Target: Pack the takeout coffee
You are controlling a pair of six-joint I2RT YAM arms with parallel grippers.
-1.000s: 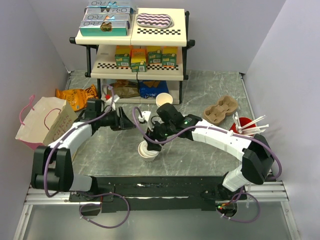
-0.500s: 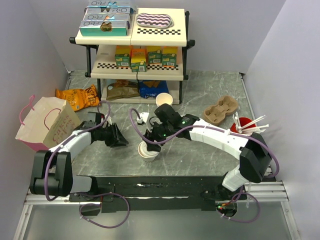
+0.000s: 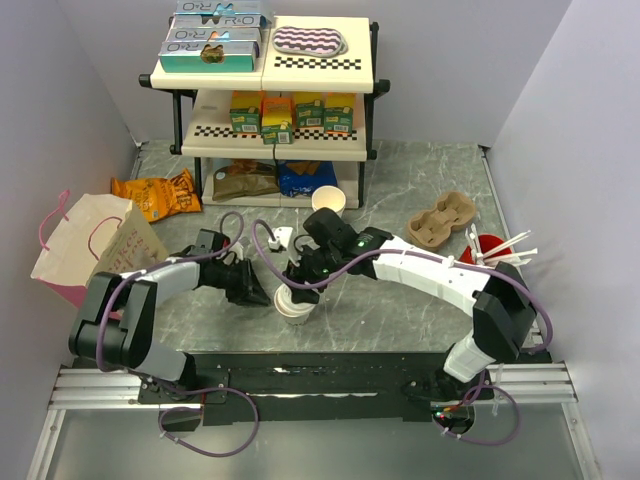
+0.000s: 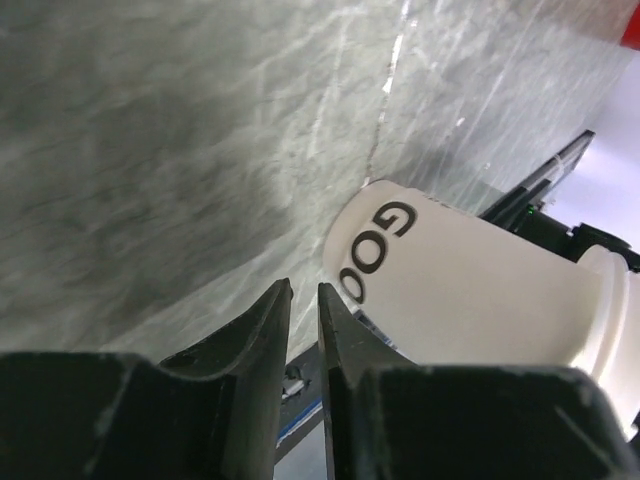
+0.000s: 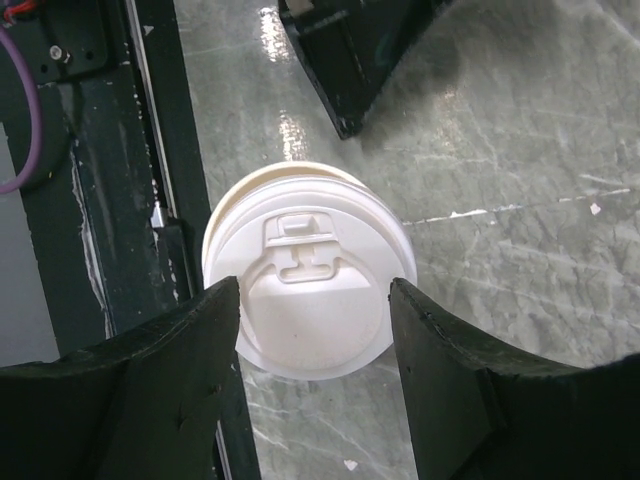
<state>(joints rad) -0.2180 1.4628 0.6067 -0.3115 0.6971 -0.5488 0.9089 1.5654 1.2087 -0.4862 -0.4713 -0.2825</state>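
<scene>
Lidded takeout coffee (image 3: 295, 303) standing upright on a grey marbled counter (image 3: 400, 320), one robot tool beside it and one above.

Well left of the coffee lies a paper bag (image 3: 85, 245). Just left of the coffee, the left tool (image 4: 303, 295) is narrowed to a slit, holds nothing, and points low at its side wall. The coffee's long axis is vertical, lid (image 5: 305, 300) up. Directly above it the right tool (image 5: 314, 290), the nearer one, is spread wide, a finger over each side of the lid, with no grip visible. Right of the coffee, well apart, sits a cardboard carrier (image 3: 442, 220).
</scene>
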